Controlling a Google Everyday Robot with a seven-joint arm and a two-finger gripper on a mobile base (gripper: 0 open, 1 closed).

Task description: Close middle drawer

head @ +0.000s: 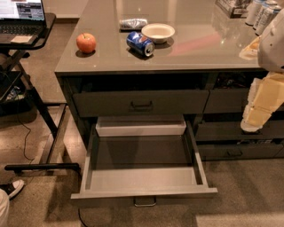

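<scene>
Open middle drawer [144, 191]; gripper [252, 122] at right; can [140, 43] possibly Pepsi

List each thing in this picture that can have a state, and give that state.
middle drawer: pulled far out
top drawer: shut
blue can: lying on its side
bowl: upright
apple: whole
laptop: open, screen lit
gripper: at the right, apart from the middle drawer
</scene>
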